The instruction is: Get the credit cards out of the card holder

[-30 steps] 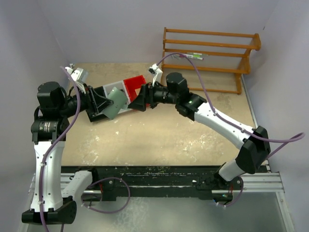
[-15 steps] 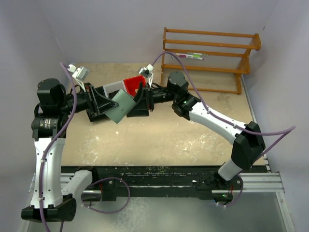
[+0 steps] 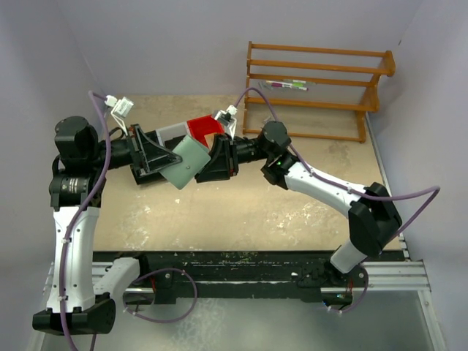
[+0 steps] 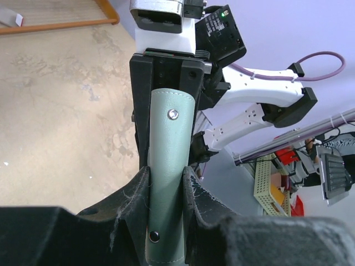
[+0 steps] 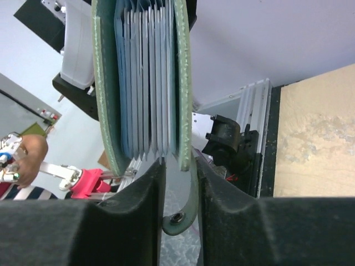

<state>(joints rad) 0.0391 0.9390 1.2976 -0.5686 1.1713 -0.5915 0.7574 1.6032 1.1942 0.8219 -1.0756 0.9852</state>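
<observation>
— Right wrist camera, first: where are the credit cards?

— Packed edge-on in a tight grey-blue stack between the two green covers of the card holder. None is drawn out yet. The holder hangs in the air over the table, between the two arms, its open side turned toward the right one.

— What could go wrong from here?

— My reading is that the pick lands on the wrong part. The holder's snap tab dangles into the gap of the right gripper, while the lower edges of the cards sit just beyond the fingertips. A pull from there would likely tug the pouch itself, twisting it in the other arm's hold or dragging it loose. The stack is also dense, so a pinch could take several cards at once, and some could spill onto the table.

— And the tools themselves?

— The left gripper is clamped on the holder's narrow edge, a finger pressed to each side. The right gripper's jaws are drawn narrow on either side of the tab. Whether they actually pinch it, I cannot tell. The wooden rack at the far right plays no part.
</observation>
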